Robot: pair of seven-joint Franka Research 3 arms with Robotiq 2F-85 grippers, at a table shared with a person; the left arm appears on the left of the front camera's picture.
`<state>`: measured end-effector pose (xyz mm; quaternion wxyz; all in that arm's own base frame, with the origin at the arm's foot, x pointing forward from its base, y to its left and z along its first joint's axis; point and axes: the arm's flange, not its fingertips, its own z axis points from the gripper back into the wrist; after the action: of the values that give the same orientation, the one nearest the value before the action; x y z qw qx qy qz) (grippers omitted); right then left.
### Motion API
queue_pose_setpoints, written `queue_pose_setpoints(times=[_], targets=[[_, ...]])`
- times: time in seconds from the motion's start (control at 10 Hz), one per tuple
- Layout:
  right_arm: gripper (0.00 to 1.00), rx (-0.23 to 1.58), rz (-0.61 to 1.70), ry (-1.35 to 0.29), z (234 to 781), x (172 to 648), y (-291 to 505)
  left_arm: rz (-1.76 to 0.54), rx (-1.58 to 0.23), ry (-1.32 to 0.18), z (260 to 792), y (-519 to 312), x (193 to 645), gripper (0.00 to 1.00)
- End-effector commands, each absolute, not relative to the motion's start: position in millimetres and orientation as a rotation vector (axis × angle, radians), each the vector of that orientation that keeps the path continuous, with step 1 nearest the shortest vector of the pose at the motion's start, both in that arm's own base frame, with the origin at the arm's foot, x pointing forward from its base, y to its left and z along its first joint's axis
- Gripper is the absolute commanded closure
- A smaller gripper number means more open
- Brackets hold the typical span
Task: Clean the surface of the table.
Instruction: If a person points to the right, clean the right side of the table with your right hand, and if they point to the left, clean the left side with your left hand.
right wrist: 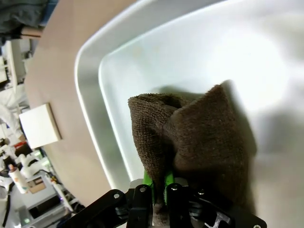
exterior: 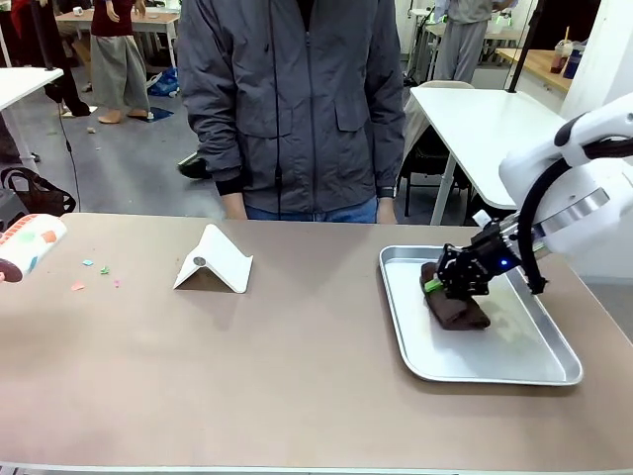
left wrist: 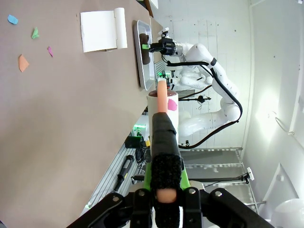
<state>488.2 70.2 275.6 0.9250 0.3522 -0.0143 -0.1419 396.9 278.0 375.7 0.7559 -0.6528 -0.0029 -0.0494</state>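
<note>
The right gripper (exterior: pixel 435 285) was pinched shut on the brown cloth (exterior: pixel 463 313) in the tray (exterior: pixel 495 373) by the tabletop's (exterior: pixel 297 376) right edge. Soft and limp, the cloth looked best held at a bunched fold. The left gripper (left wrist: pixel 163 123) was closed on a lint roller's handle.

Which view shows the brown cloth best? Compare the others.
Right wrist view: the cloth is close and large, pinched in the right gripper in the tray. Front view has it partly behind that gripper; left wrist view, a distant dark sliver.

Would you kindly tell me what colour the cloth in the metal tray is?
Dark brown; the right wrist view shows the cloth best.
</note>
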Motion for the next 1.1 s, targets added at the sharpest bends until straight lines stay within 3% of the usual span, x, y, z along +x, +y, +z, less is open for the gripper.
queue_pose_setpoints(times=[0.0,0.3,1.0], targets=[[1.00,0.799,-0.330,-0.020,269.1,473.9,92.0,-0.123,-1.427,-0.013,380.5,275.4,394.3,1.00],[1.00,0.826,-0.302,-0.054,276.8,456.6,106.5,-0.123,-1.427,-0.013,380.5,275.4,394.3,1.00],[1.00,0.618,-0.083,-0.134,281.0,450.9,70.5,-0.123,-1.427,-0.013,380.5,275.4,394.3,1.00]])
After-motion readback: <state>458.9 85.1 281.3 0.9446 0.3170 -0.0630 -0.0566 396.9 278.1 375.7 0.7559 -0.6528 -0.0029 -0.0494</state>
